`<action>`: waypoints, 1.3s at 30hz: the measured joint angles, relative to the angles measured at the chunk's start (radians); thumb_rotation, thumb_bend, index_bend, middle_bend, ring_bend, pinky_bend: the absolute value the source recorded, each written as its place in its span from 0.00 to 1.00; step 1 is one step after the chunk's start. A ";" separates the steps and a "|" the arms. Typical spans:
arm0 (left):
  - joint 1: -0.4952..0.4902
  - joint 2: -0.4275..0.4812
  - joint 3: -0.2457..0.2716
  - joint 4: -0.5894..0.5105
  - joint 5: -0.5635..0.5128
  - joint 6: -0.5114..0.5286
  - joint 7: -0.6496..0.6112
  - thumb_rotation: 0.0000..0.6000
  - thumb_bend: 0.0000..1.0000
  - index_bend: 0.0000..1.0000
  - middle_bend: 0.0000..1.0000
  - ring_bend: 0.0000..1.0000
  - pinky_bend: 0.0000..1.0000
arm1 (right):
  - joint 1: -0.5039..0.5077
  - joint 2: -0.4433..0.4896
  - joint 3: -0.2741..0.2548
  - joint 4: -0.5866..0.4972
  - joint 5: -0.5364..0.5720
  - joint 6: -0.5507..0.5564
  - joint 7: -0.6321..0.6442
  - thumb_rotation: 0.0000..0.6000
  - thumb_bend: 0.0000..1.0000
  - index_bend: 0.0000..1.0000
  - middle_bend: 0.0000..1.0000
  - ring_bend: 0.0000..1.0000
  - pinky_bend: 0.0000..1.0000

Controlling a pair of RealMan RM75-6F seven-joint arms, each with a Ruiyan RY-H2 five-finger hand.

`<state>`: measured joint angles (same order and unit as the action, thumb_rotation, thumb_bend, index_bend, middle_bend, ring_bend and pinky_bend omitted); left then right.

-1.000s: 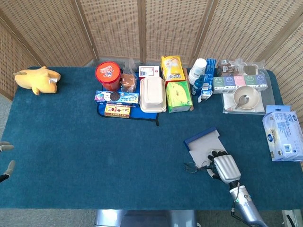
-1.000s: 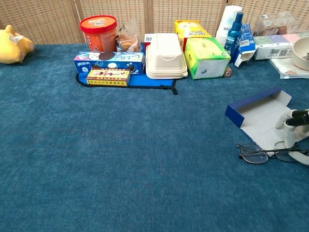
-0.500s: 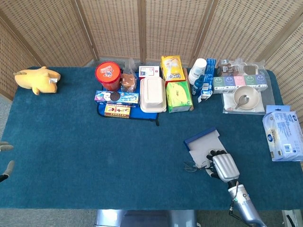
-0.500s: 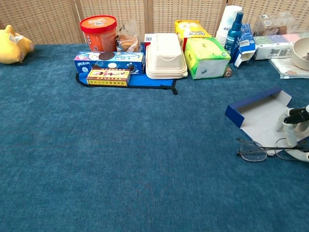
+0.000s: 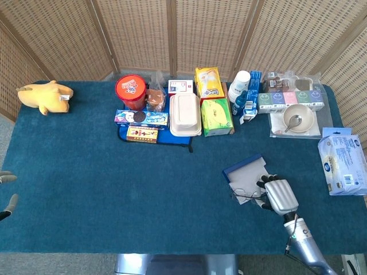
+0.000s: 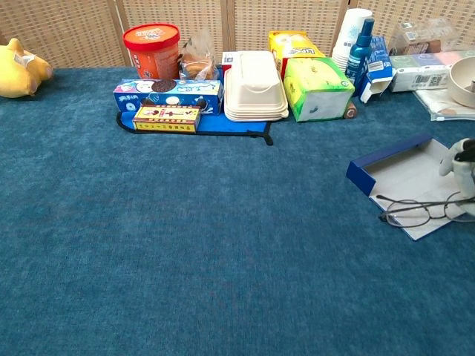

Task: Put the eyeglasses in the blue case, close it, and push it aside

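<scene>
The blue case (image 5: 246, 171) (image 6: 398, 172) lies open on the blue cloth at the right, its pale inside facing up. My right hand (image 5: 277, 195) (image 6: 464, 158) pinches one end of the thin-framed eyeglasses (image 5: 243, 193) (image 6: 414, 211). It holds them over the near edge of the case's open flap. I cannot tell whether the glasses touch the case. Only a few fingertips of my left hand (image 5: 7, 198) show at the far left table edge. They are spread and hold nothing.
Along the back stand a red tub (image 5: 131, 91), snack boxes (image 5: 141, 118), a white clamshell box (image 5: 184, 113), a green tissue box (image 5: 217, 116) and a spray bottle (image 6: 359, 44). A bowl with a spoon (image 5: 297, 118) and a wipes pack (image 5: 343, 161) are at the right. A yellow plush (image 5: 45, 96) sits far left.
My right hand has lifted the eyeglasses off the cloth and carried them back and to the right, from in front of the case to over its open flap.
</scene>
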<state>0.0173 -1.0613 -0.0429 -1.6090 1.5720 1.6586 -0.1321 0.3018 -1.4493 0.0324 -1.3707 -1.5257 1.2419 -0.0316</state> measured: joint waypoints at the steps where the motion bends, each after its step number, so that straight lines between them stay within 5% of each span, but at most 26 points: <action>1: 0.000 0.000 0.000 0.000 0.000 0.000 0.000 1.00 0.34 0.34 0.32 0.30 0.23 | 0.004 0.006 0.003 0.001 0.001 -0.004 0.006 1.00 0.35 0.66 0.39 0.38 0.40; 39: 0.009 0.003 -0.003 -0.008 -0.003 0.013 0.014 1.00 0.34 0.34 0.32 0.30 0.24 | 0.200 0.057 0.056 0.146 0.006 -0.189 0.101 1.00 0.34 0.66 0.38 0.38 0.40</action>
<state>0.0260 -1.0584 -0.0454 -1.6173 1.5686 1.6716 -0.1181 0.5023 -1.3920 0.0885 -1.2250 -1.5199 1.0529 0.0690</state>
